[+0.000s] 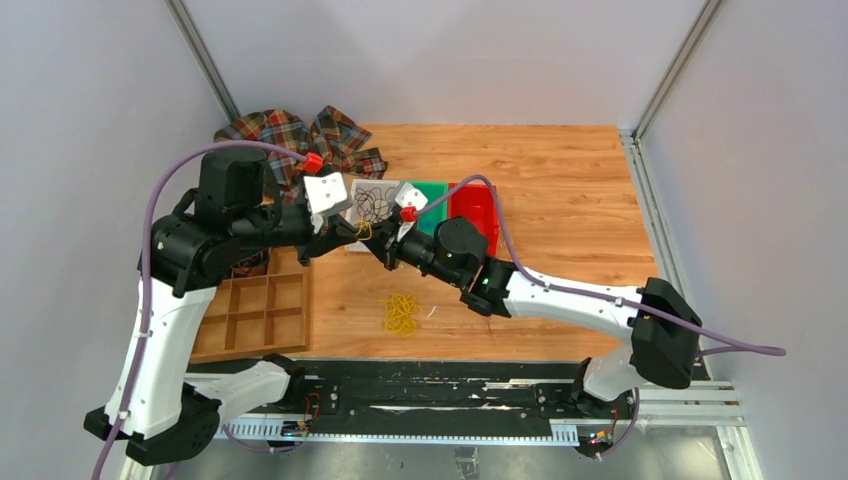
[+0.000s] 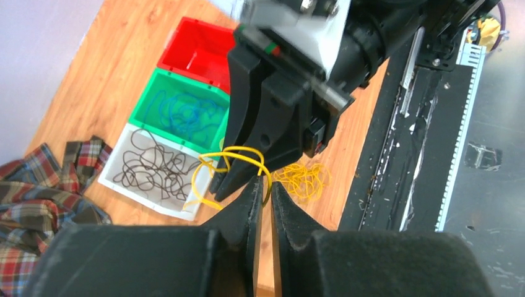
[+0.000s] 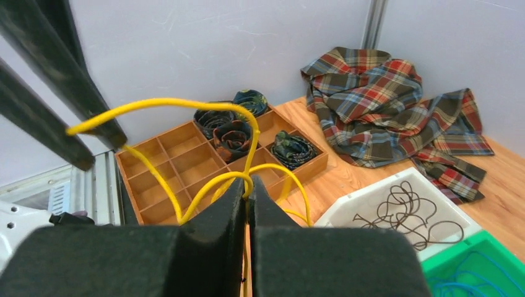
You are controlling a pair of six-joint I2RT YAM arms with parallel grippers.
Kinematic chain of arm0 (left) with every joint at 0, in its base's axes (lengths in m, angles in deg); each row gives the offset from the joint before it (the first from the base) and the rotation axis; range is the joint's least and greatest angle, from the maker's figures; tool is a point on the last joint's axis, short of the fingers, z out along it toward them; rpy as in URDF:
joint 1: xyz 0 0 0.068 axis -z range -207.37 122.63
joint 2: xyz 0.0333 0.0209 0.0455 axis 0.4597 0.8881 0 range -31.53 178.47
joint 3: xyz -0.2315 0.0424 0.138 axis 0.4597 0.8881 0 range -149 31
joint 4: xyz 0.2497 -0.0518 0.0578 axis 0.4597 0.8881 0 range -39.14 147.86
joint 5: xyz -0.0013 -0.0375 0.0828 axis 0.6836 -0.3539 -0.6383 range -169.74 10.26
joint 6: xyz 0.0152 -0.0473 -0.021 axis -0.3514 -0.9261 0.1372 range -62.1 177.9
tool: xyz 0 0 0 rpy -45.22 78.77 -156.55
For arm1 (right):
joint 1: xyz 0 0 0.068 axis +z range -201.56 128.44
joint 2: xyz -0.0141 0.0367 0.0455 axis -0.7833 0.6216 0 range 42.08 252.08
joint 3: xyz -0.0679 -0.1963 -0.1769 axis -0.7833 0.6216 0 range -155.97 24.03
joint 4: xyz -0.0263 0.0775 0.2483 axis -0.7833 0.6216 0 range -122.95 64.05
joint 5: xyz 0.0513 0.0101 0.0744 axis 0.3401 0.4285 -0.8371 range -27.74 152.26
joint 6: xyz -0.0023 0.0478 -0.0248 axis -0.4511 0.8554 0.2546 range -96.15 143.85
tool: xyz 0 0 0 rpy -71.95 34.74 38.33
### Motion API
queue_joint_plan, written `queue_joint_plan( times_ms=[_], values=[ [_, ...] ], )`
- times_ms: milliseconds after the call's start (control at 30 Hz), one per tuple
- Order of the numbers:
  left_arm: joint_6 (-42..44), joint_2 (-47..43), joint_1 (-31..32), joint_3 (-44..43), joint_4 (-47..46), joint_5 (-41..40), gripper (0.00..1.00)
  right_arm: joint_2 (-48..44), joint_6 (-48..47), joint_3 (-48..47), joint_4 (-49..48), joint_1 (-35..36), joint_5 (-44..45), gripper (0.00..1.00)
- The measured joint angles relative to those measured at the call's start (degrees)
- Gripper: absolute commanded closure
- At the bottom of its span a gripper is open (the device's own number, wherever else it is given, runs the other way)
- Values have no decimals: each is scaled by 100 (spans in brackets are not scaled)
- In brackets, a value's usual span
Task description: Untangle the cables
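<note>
Pinching one thin yellow wire cable (image 3: 155, 101), looped in the air above the wooden table (image 1: 560, 200): right claw (image 3: 247, 185) clenched on it, left claw just opening to let it go, tips close together.
Heap of yellow cables (image 1: 401, 313) on the table: one.
Plastic bins: three.
- White bin (image 2: 139, 197) holding black cables (image 2: 151, 170).
- Green bin (image 2: 145, 96) holding blue-green cables (image 2: 186, 114).
- Red bin (image 2: 198, 49).

Plaid cloth (image 1: 290, 135): one.

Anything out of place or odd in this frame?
Yellow cables lie loose on the table, in no bin, though the red bin stands empty. A plaid cloth lies crumpled at the far edge.
</note>
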Motion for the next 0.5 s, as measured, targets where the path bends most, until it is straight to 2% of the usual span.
queue_joint_plan(
  times_ms=[67,133,167,200,367,500],
  values=[
    [2,2,0,136,0,-81,41,-87,61,39,42,-42,85,99],
    [-11,39,0,225,9,-205,21,-260,120,162,133,-157,149,99],
    [-28,76,0,249,17,-284,7,-389,153,245,223,-275,210,99],
    [-42,125,0,267,17,-380,1,-511,201,323,321,-411,286,100],
    [-120,315,0,289,20,-811,2,-1075,411,800,903,-1274,719,99],
    [-138,356,0,323,20,-1016,2,-1115,511,916,1523,-1950,1021,99]
  ],
)
